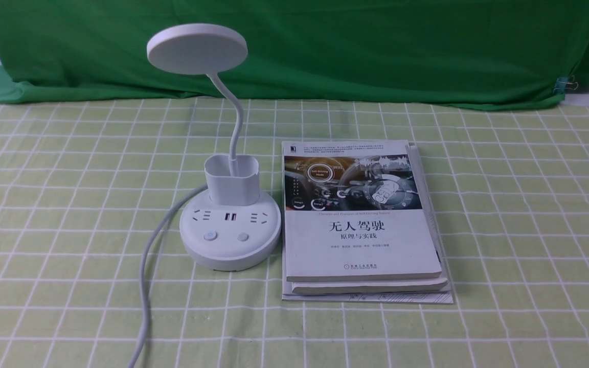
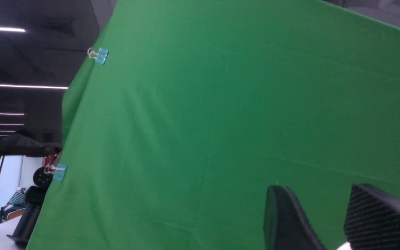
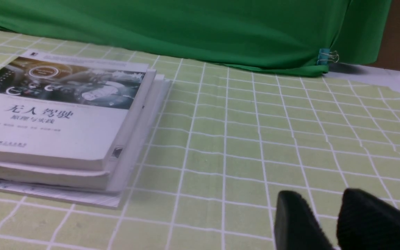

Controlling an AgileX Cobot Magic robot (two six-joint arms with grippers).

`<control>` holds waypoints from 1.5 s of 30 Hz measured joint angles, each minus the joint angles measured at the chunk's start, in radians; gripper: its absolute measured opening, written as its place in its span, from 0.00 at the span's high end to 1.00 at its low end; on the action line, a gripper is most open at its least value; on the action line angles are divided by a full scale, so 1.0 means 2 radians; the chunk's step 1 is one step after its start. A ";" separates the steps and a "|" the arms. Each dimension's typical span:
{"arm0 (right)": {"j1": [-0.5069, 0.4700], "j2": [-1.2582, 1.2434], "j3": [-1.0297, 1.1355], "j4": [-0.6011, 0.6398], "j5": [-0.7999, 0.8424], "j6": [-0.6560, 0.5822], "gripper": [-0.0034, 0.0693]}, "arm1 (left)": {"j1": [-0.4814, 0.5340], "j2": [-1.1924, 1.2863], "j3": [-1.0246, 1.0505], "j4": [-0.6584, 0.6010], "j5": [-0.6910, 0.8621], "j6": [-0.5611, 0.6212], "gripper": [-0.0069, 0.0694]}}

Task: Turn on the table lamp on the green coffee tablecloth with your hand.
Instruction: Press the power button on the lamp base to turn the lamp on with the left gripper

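Table lamp (image 1: 230, 232) left of ctr on green coffee tablecloth (image 1: 529, 214), base just beside book stack (image 1: 361, 235), bare cloth to right & front, left gripper (image 2: 318, 198) jaws slightly apart, right gripper (image 3: 321, 203) jaws seemingly parted too

left gripper (image 2: 321, 205) and right gripper (image 3: 325, 208), wrist views: black ribbed fingers of each slightly parted, nothing held between them

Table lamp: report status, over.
Left gripper, right gripper open, empty. Table lamp upright on green coffee tablecloth, untouched. Book stack close beside its base.
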 joint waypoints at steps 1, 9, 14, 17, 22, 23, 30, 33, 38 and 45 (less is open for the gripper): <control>0.000 0.000 0.000 0.000 0.000 0.000 0.62 | 0.000 0.021 -0.033 0.007 0.030 -0.001 0.59; 0.000 0.000 0.000 0.000 0.000 0.000 0.62 | 0.000 0.233 -0.242 0.032 0.341 -0.003 0.59; 0.000 0.000 0.000 0.000 0.000 0.000 0.62 | 0.000 0.331 -0.252 0.048 0.386 -0.003 0.59; 0.000 0.000 0.000 0.000 0.000 0.000 0.62 | 0.000 0.391 -0.252 0.016 0.404 -0.001 0.60; 0.000 0.000 0.000 0.000 0.000 0.000 0.62 | 0.000 0.511 -0.265 -0.111 0.444 0.105 0.60; 0.000 0.000 0.000 0.000 0.000 0.000 0.62 | 0.000 0.529 -0.270 -0.137 0.459 0.136 0.60; 0.000 0.000 0.000 0.000 0.000 0.000 0.62 | -0.052 0.648 -0.324 -0.216 0.501 0.230 0.60; 0.000 0.000 0.000 0.000 0.000 0.000 0.62 | -0.100 0.675 -0.347 -0.160 0.500 0.184 0.60; 0.000 0.000 0.000 0.000 0.000 0.000 0.62 | -0.197 0.738 -0.417 -0.037 0.486 0.082 0.78; 0.000 0.000 0.000 0.000 0.000 0.000 0.62 | -0.220 0.794 -0.447 -0.012 0.419 0.062 0.90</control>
